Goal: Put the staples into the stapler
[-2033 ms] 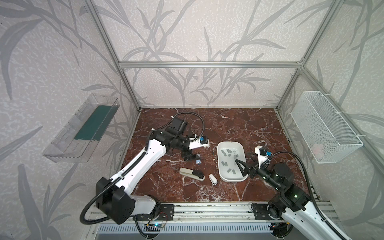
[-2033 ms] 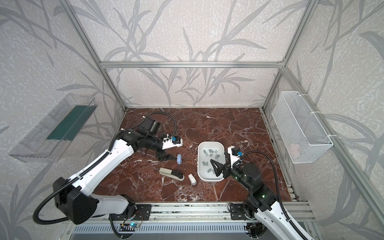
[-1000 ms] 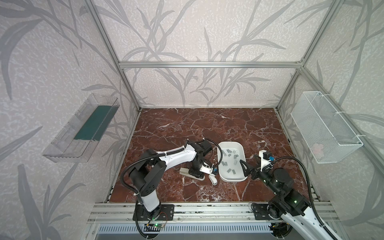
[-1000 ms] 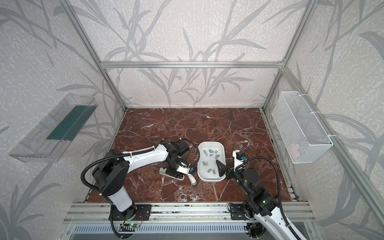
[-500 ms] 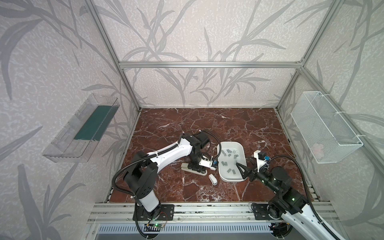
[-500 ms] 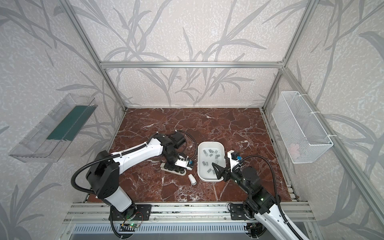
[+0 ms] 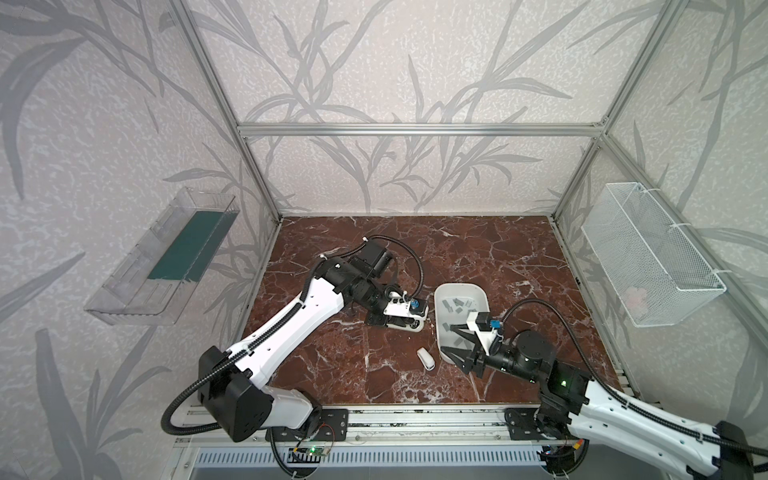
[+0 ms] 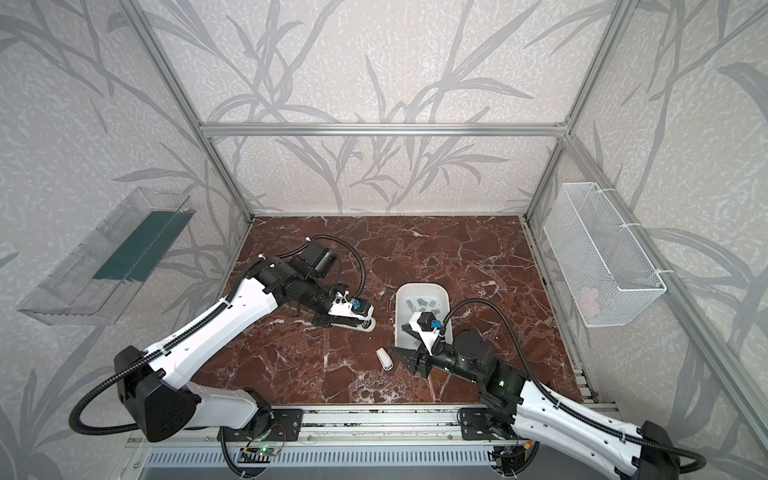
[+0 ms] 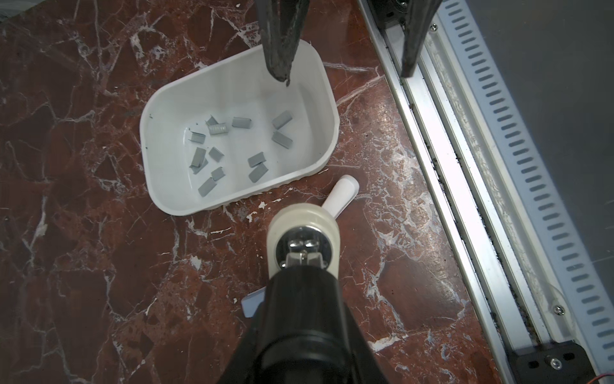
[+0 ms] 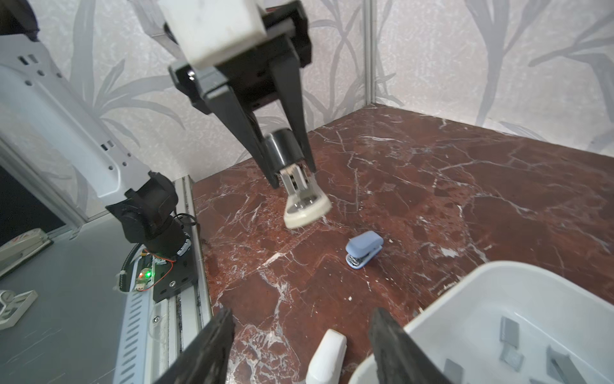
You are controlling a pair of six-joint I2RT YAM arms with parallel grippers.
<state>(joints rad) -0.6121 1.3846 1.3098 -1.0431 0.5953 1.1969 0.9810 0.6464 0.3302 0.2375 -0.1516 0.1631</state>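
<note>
My left gripper (image 7: 405, 320) is shut on the stapler (image 10: 307, 206), which has a black top and a cream base. It holds the stapler tilted well above the marble floor, left of the white tray (image 7: 441, 296). From the left wrist I see the stapler (image 9: 304, 239) end-on. The staples (image 9: 216, 153), several short grey strips, lie loose in the tray (image 9: 148, 133). My right gripper (image 10: 302, 312) is open at the tray's near end. A small white piece (image 10: 327, 355) lies on the floor beyond and below its fingers (image 10: 212, 345), untouched.
A small blue stapler (image 10: 363, 249) sits on the floor between the two grippers. A clear wall bin (image 7: 162, 266) hangs on the left and a wire basket (image 7: 648, 257) on the right. The metal rail (image 7: 415, 419) runs along the front edge.
The left gripper has carried the stapler a little back and towards the tray. The right gripper has slid left towards the white piece, and its jaws have narrowed.
</note>
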